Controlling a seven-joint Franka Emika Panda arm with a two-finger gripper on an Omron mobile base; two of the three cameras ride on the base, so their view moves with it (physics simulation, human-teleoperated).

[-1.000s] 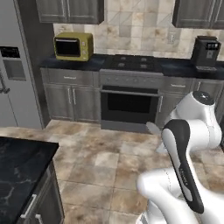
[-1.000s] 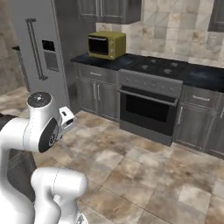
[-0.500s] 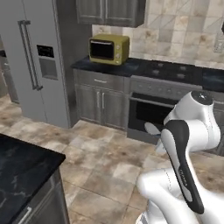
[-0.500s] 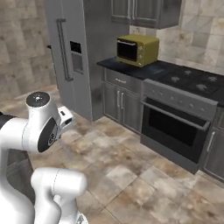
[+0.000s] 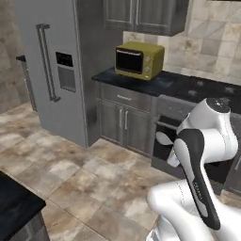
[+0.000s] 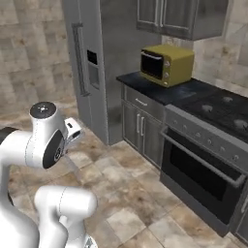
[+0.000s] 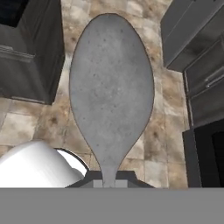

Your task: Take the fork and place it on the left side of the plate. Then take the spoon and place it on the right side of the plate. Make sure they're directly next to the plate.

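Gripper (image 7: 109,178): clenched on the thin handle of the spoon, the two dark tips pinching it at the bottom of the hand view
Spoon: slim silver metal spoon (image 7: 111,87) with a rounded oval bowl, carried in the air above the floor; its bowl points away from the hand and hangs over the tiles; in the left base view a pale oval (image 5: 164,138) that seems to be its bowl shows just beside the arm's dark forearm, in front of the oven
Floor: beige and brown stone tile floor (image 5: 89,183), lying below the spoon between dark cabinet fronts
Landmark: boxy olive-yellow microwave (image 5: 139,59) with a dark door, standing on the black bench (image 5: 136,81)
Refrigerator: tall grey steel refrigerator (image 5: 56,70) with a long handle and a dispenser panel, left of the microwave
Cabinets: dark grey lower cabinet doors (image 5: 122,124) under the microwave; dark grey upper cabinets (image 6: 179,17) above it
Oven: black oven (image 6: 203,177) with a long bar handle, right of the microwave and lower, a dark cooktop (image 6: 218,109) on top of it
Arm: white arm with dark joints, folded near the base, well short of the microwave's bench
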